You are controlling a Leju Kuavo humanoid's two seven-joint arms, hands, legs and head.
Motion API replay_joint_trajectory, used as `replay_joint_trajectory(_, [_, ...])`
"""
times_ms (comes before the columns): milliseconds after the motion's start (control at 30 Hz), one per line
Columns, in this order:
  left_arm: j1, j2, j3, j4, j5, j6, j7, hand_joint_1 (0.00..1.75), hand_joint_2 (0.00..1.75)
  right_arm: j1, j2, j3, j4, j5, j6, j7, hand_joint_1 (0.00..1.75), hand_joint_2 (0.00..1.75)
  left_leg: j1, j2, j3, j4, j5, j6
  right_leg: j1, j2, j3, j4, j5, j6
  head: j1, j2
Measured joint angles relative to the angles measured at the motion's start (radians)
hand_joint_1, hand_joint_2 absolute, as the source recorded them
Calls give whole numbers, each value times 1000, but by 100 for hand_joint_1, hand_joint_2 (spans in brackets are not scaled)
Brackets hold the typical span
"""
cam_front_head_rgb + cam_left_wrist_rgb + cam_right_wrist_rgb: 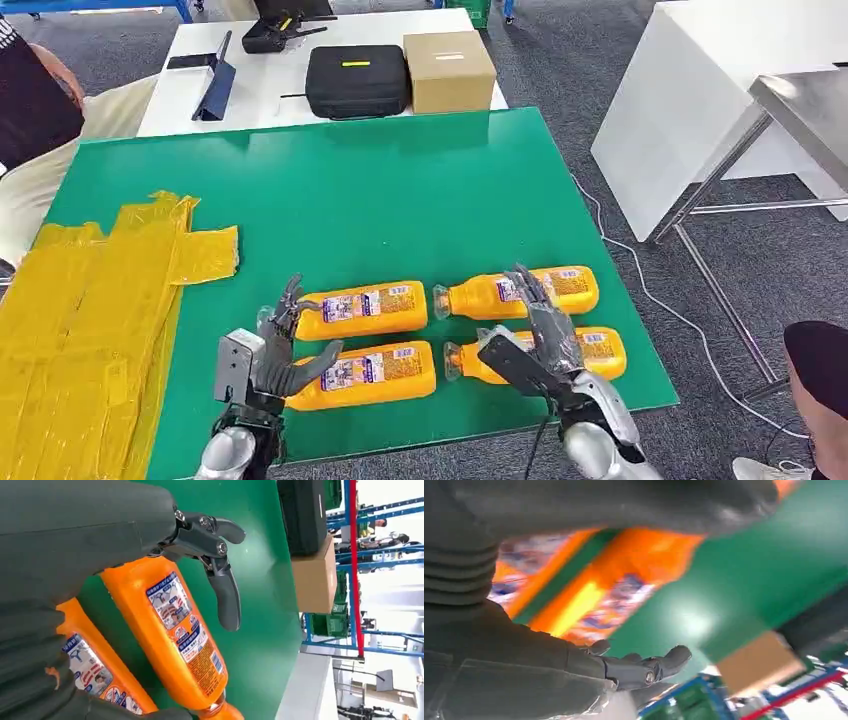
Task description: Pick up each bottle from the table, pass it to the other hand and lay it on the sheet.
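- Because all four orange bottles lay on their sides on the green table [400, 200], grouped two by two near its front edge, none had yet reached the yellow sheet [90, 300], which lay well to the left of the group; the task looked to be at its very start.
- The left hand [275, 350] hovered over the left ends of the two left bottles, the rear left bottle [365, 308] and the front left bottle [375, 372], its fingers [225, 592] spread apart and clamped on nothing, presumably readied for a grasp.
- The right hand [540, 335] hung over the front right bottle [600, 352], just in front of the rear right bottle [560, 288], with fingers [664, 662] extended and apart; whether they touched the bottle could not be told.
- The bottles' caps pointed left, toward the sheet, and each pair lay end to end.
- Beyond the group, a black case [355, 80] and a cardboard box [450, 70] sat on a white table [270, 85], well clear of the work.
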Motion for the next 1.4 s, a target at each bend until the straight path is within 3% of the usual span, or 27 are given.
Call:
replay_joint_trajectory(167, [1,0,5,8,3,-7,-9,0,175,130,-71,-27,-74,200,41,65,0,175,0,-1,-2,0,-1,1,0,-2,0,0,0,0,0,0])
replay_joint_trajectory(333, [2,1,15,11,3,-8,-13,0,175,216,-104,-50,-140,267,59,93,0,175,0,-1,-2,0,-2,2,0,-1,0,0,0,0,0,0])
replay_joint_trajectory(633, [3,0,28,13,-21,-22,-1,0,175,278,-71,-167,-229,383,121,100,0,175,0,-1,0,0,-1,2,0,-1,1,0,0,0,0,0])
replay_joint_trajectory(933, [2,-4,40,15,-35,-27,6,0,175,286,-14,-299,-257,421,142,65,0,175,0,0,-1,0,-1,2,0,-1,1,0,0,0,0,0])
replay_joint_trajectory(1400, [-14,-10,43,40,-39,-41,10,0,175,233,44,-346,-167,411,202,-10,0,175,0,1,-1,0,-1,2,0,-1,1,0,0,0,0,0])
